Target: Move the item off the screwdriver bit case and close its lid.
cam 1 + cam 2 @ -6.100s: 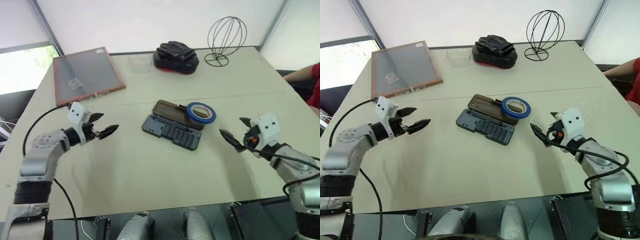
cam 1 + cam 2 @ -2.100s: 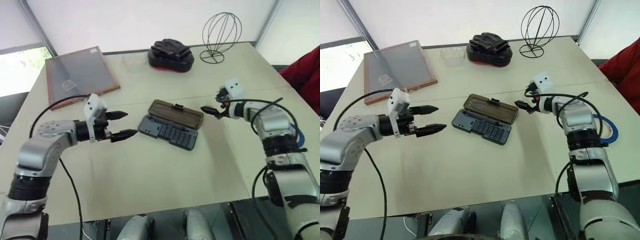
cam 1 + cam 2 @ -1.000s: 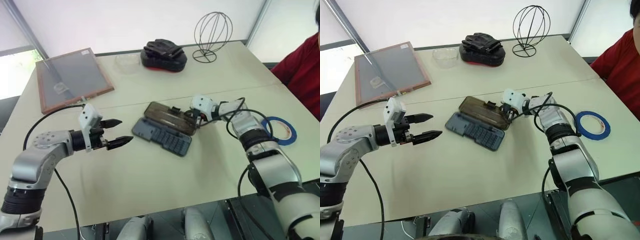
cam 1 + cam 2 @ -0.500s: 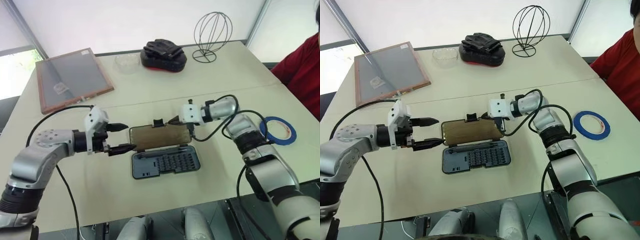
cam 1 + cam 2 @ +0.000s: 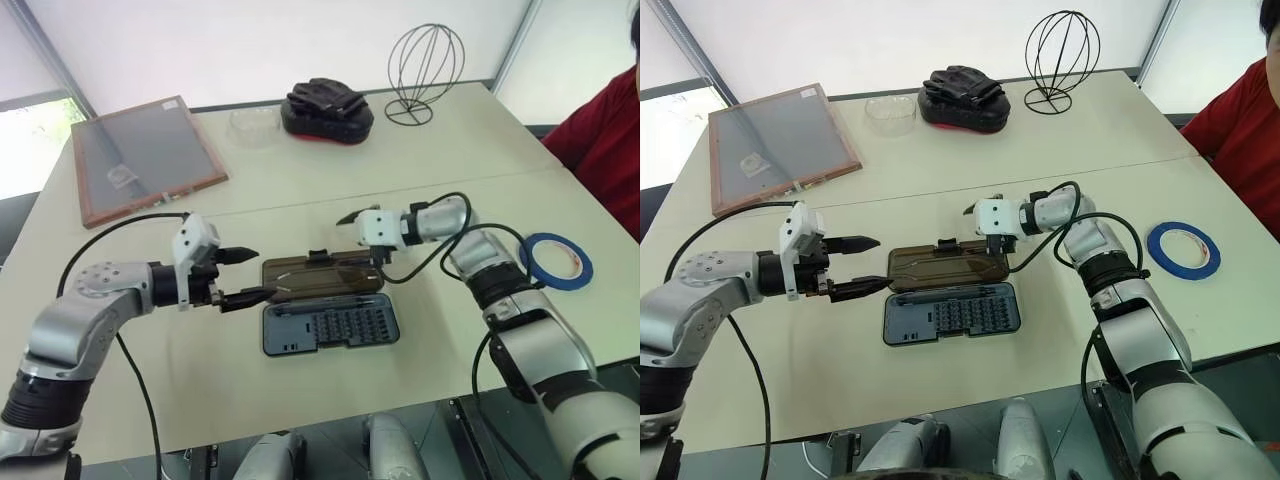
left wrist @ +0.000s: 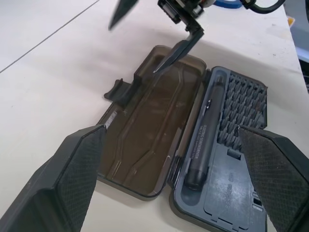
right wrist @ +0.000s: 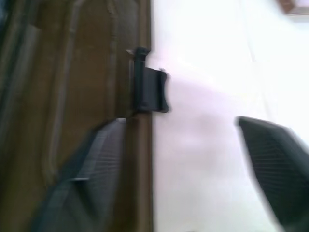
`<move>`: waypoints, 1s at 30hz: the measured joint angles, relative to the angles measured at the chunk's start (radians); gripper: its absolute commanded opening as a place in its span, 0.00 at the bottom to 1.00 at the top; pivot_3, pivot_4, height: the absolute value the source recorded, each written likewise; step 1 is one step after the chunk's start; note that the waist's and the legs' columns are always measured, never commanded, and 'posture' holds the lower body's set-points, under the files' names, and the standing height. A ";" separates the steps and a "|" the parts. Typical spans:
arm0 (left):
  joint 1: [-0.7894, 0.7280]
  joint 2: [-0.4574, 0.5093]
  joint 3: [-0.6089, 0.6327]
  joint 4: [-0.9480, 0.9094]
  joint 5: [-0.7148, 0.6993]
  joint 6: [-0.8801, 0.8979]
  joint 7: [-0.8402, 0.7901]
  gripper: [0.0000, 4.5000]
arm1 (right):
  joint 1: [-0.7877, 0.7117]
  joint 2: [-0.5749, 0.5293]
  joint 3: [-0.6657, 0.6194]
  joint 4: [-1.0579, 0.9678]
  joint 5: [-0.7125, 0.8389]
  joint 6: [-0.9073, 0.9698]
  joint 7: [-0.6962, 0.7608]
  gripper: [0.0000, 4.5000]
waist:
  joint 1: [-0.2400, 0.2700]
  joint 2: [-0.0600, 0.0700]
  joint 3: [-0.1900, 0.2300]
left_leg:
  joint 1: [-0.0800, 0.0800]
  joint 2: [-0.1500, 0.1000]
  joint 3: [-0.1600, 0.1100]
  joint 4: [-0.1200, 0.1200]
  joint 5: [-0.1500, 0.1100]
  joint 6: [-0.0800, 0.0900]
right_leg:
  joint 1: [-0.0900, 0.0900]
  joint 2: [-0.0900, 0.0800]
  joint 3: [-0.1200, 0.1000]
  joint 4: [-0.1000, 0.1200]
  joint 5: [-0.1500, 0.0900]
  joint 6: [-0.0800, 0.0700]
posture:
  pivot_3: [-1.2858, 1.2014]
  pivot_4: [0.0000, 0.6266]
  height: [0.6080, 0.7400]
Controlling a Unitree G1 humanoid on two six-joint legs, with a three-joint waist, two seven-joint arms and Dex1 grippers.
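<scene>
The screwdriver bit case (image 5: pixel 330 325) lies open near the table's front, its grey-blue tray holding rows of bits and a pen-shaped driver (image 6: pixel 203 142). The smoky brown lid (image 5: pixel 320 275) lies back flat behind the tray, latch tab (image 7: pixel 149 89) on its far edge. My right gripper (image 5: pixel 360 240) is open at the lid's right end, one fingertip down at the lid. My left gripper (image 5: pixel 250 275) is open at the lid's left end, holding nothing. The item, a blue tape roll (image 5: pixel 557 258), lies on the table far to the right, off the case.
A wood-framed grey panel (image 5: pixel 145 155) lies at the back left. A clear bowl (image 5: pixel 250 122), a black pouch with a red base (image 5: pixel 325 105) and a wire globe stand (image 5: pixel 425 60) line the back. A person's red sleeve (image 5: pixel 600 130) is at the right edge.
The case swung from diagonal to square with the table front. The right gripper, shut on the raised lid a moment ago, has opened, and the lid has dropped back flat.
</scene>
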 measured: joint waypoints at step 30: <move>0.010 0.025 -0.349 0.067 0.318 -0.361 -0.213 0.00 | 0.308 -0.123 -0.157 -0.693 0.267 0.711 -0.148 0.92 | 0.035 0.000 0.000 | 0.001 0.000 0.004 0.002 0.000 0.000 | 0.001 -0.001 0.002 -0.001 0.000 0.000 | 0.52 0.24 1.00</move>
